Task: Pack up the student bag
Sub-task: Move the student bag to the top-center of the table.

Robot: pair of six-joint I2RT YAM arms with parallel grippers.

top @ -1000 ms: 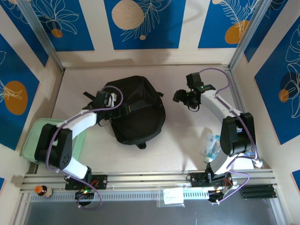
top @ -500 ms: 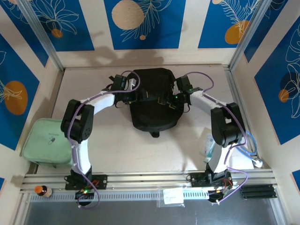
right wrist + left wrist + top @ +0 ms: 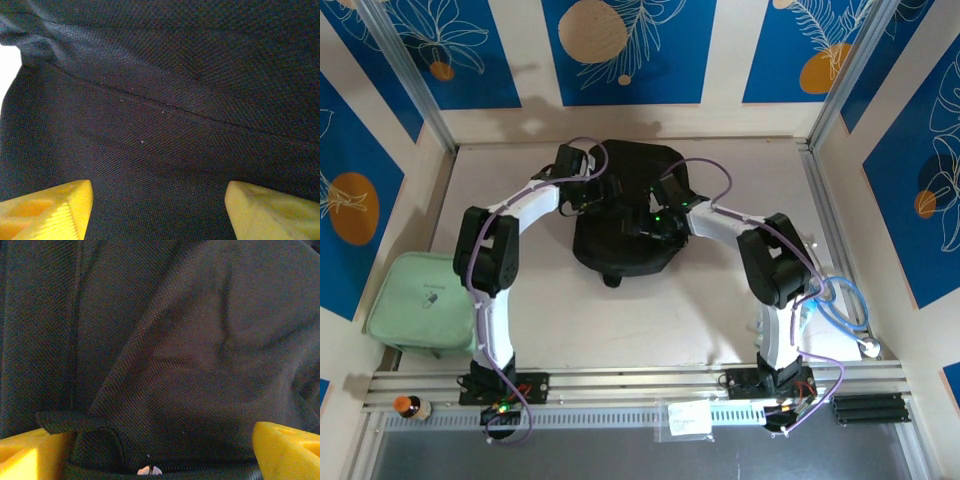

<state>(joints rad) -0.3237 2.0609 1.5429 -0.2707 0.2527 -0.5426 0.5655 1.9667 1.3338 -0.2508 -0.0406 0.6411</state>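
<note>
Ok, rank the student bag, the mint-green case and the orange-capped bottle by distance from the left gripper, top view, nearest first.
1. The student bag: centre, right under the left gripper.
2. The mint-green case: left side, toward the near edge.
3. The orange-capped bottle: farthest, near-left corner.

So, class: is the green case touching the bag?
Apart. The top view shows bare table between case and bag.
</note>
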